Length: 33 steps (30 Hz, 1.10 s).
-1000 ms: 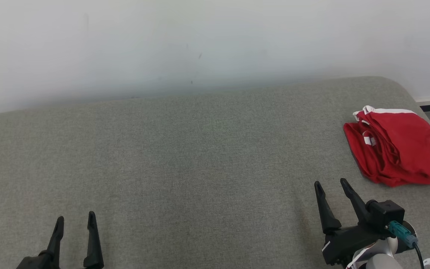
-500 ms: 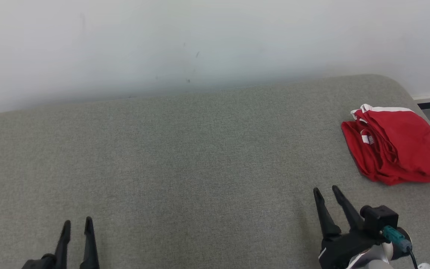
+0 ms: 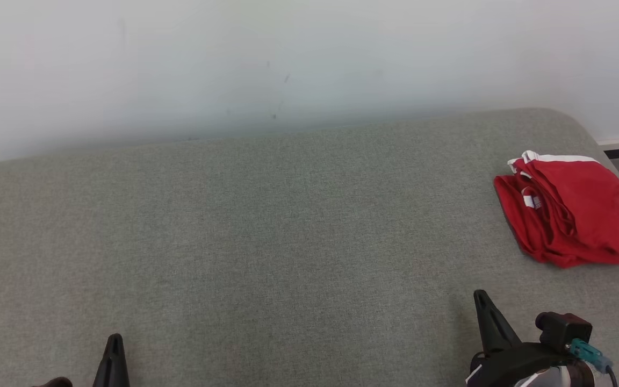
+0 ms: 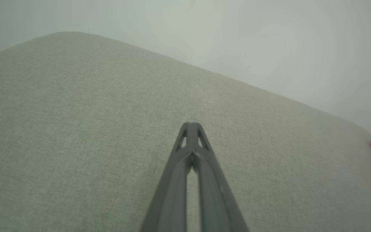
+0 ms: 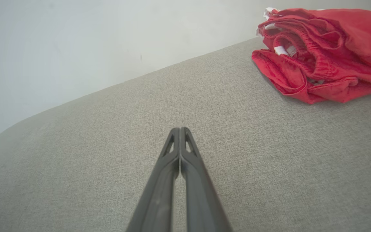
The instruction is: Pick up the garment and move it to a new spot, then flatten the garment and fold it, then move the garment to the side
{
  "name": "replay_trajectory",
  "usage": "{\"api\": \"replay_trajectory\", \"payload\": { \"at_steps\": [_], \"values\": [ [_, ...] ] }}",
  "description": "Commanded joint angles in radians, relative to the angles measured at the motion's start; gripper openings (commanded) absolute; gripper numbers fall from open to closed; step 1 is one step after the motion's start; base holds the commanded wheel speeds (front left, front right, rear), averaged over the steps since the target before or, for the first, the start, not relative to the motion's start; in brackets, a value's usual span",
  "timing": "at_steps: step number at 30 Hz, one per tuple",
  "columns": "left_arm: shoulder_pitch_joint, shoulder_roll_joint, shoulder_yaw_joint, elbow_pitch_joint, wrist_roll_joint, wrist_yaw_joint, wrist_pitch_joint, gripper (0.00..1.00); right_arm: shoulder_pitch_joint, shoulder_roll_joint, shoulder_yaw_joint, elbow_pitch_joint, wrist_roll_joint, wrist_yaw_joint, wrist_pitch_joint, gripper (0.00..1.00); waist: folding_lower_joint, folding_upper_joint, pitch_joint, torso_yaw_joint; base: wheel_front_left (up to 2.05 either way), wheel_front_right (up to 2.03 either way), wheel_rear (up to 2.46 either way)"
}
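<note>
A grey padded surface (image 3: 288, 226) with a woven fabric cover and rounded far corners stretches across the head view. A plain white wall (image 3: 288, 54) rises behind its far edge.

At the near edge, toward the left corner, the left gripper (image 3: 114, 352) pokes up into view as a single dark point. In the left wrist view its two long fingers (image 4: 204, 180) meet at the tips with nothing between them, poised over bare grey fabric.

The middle of the surface holds nothing but fabric weave.

At the near edge, toward the right corner, the right gripper (image 3: 486, 312) also shows as one dark point, with a teal connector (image 3: 588, 353) plugged into the black housing behind it. The right wrist view shows its fingers (image 5: 159, 193) pressed together along their length, gripping nothing, and aimed across the fabric.

Farthest right, the garment (image 3: 573, 215) lies in a folded red bundle against the right edge of the surface, near the far right corner and well apart from both grippers. It has white trim along its far side and a gathered waistband facing left. A small white label (image 3: 530, 202) sits at the waistband; it may carry print, but nothing on it can be read.
</note>
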Motion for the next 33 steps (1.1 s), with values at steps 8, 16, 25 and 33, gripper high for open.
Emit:
{"api": "replay_trajectory", "payload": {
  "at_steps": [8, 16, 25, 33],
  "values": [
    [-0.037, 0.005, 0.003, -0.016, -0.165, -0.014, 0.036, 0.0, -0.002, 0.01, -0.039, -0.052, 0.153, 0.0, 0.038, 0.0, 0.0, -0.0001, -0.001, 0.005, 0.0, 0.0, 0.0],
    [-0.049, 0.006, 0.005, -0.015, -0.293, -0.022, 0.069, 0.0, 0.006, 0.018, -0.066, -0.079, 0.27, -0.001, 0.071, 0.0, 0.0, -0.0001, -0.001, 0.01, 0.0, 0.0, 0.0],
    [-0.062, 0.007, 0.007, -0.012, -0.423, -0.031, 0.102, 0.0, 0.015, 0.027, -0.094, -0.107, 0.388, -0.001, 0.104, 0.0, 0.0, -0.0001, -0.002, 0.015, 0.0, 0.0, 0.0],
    [-0.072, 0.008, 0.009, -0.011, -0.515, -0.037, 0.126, 0.0, 0.02, 0.033, -0.114, -0.126, 0.473, -0.001, 0.128, 0.0, 0.0, -0.0001, -0.003, 0.02, 0.0, 0.0, 0.0]
  ]
}}
